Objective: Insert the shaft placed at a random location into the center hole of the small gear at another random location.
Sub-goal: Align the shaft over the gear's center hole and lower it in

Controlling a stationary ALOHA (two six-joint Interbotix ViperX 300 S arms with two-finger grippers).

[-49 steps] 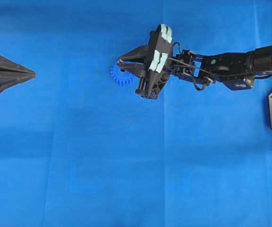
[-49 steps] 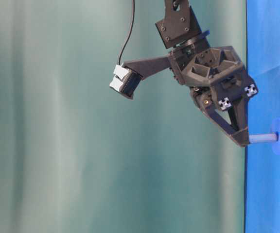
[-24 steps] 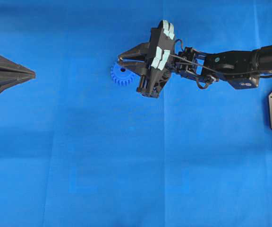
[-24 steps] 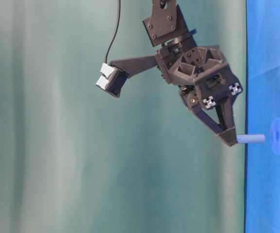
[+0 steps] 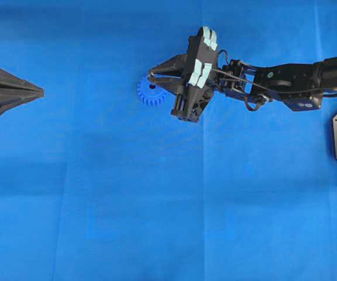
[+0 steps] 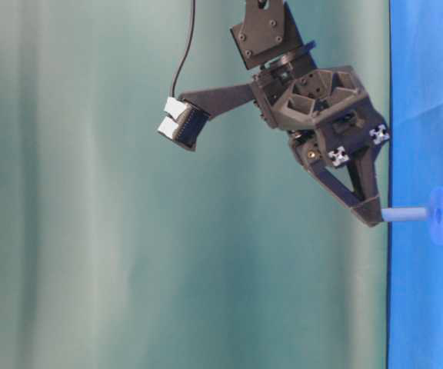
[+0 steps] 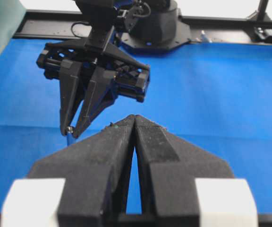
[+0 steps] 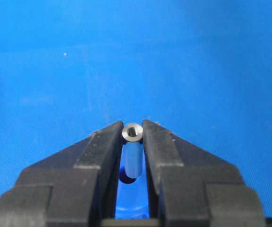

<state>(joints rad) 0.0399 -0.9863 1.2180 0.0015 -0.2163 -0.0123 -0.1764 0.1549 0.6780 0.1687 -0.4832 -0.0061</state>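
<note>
Blue bench (image 5: 157,205) cloth fills the overhead view; upper centre, the right claw (image 5: 151,77) pinches the shaft (image 6: 404,214), its tip just above the small gear (image 5: 151,93). Far left, the left claw (image 5: 40,91) sits closed, empty.

bright blue gear (image 5: 150,93), light blue shaft (image 8: 131,132), blue cloth (image 5: 157,205)
</note>
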